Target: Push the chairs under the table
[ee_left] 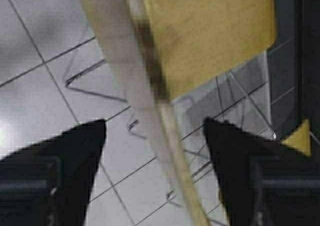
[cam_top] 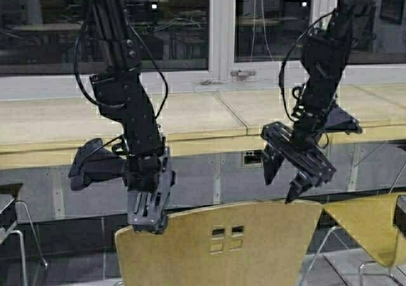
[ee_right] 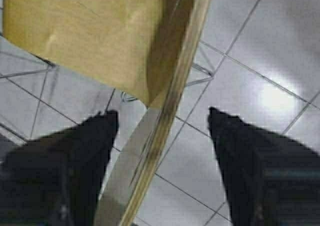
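Both grippers hang spread open over the plywood chair's backrest (cam_top: 222, 241), left gripper (cam_top: 149, 213) at its left corner, right gripper (cam_top: 288, 184) at its right, the top edge running between each pair of fingers; the table (cam_top: 190, 124) lies straight ahead

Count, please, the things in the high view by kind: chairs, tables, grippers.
Tan plywood chairs: 2 (centre chair, right chair)
Tables: 1 (table)
Grippers: 2 (left gripper, right gripper)
Total: 5
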